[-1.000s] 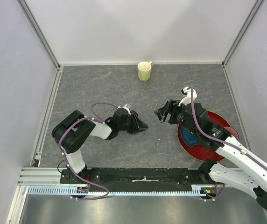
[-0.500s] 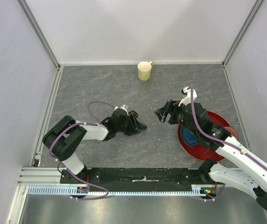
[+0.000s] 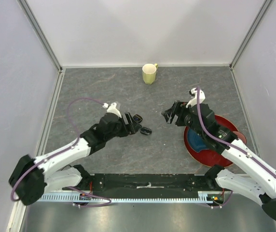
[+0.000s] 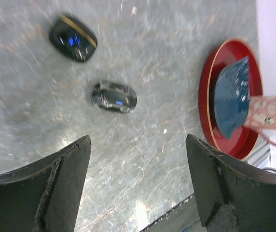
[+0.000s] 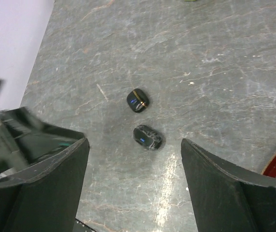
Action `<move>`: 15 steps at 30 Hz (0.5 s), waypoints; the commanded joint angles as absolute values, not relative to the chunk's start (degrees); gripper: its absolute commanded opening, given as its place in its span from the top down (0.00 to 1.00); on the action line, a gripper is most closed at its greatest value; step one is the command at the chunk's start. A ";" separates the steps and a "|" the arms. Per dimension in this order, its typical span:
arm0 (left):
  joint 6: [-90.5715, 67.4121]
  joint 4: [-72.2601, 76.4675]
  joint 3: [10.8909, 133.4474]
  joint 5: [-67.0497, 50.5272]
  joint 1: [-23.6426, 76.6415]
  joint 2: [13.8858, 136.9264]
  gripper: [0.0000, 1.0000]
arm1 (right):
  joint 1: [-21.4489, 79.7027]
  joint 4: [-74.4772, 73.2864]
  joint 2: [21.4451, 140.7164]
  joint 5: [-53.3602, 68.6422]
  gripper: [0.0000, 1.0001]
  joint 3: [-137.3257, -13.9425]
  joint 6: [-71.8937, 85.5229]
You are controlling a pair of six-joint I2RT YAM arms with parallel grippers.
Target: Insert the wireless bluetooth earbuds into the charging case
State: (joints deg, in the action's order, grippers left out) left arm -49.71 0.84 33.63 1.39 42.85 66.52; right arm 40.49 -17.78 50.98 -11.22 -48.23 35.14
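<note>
Surface (image 3: 104, 92): grey, marbled, with a metal rail at the near edge and plain white walls (image 3: 147, 29) on three sides.

Red plate (image 4: 204, 96), to the right of the left jaws, holds a blue bowl (image 4: 232, 101). The right arm (image 3: 239, 157) crosses over the plate.

Left arm (image 3: 70, 152) stretches low and forward. Left jaws are apart and hold nothing.

Charging case (image 4: 114, 95) lies on the surface just ahead of the left jaws, clear of both fingers. A gold-banded black pod (image 4: 73, 37) sits just beyond it, not touching.

Right jaws are apart and empty, and point at the same pair.

Yellow-green mug (image 3: 149, 73) stands upright, far beyond both jaws, near the back wall.
</note>
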 commanded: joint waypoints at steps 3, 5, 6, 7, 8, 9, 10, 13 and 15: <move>-35.69 -10.97 35.51 20.37 42.89 51.43 0.13 | 32.80 -16.26 53.08 -3.26 0.14 -48.43 36.38; -31.75 -13.88 36.56 23.90 42.80 49.67 0.12 | 31.21 -16.17 53.61 -0.89 0.12 -48.25 36.30; -30.16 -14.41 37.00 24.17 42.89 48.96 0.12 | 29.03 -16.08 54.05 -0.18 0.12 -48.16 35.86; -29.10 -15.28 37.61 24.78 42.89 48.87 0.12 | 27.70 -16.08 54.31 2.61 0.09 -47.82 35.77; -27.35 -17.56 38.92 26.09 42.89 48.87 0.12 | 26.21 -16.00 54.66 4.12 0.09 -47.64 35.68; -26.81 -18.71 39.63 26.45 42.80 49.30 0.12 | 22.71 -15.13 55.89 6.31 0.08 -47.38 35.42; -25.07 -19.24 39.99 25.76 42.72 49.48 0.11 | 20.76 -14.68 56.68 8.50 0.07 -47.03 35.42; -21.81 -17.93 40.52 19.72 40.27 51.58 0.11 | 14.08 -13.98 60.99 15.98 0.03 -47.28 34.37; -21.01 -15.39 39.56 15.32 34.48 52.38 0.11 | 12.84 -14.15 63.70 15.74 0.02 -47.63 32.88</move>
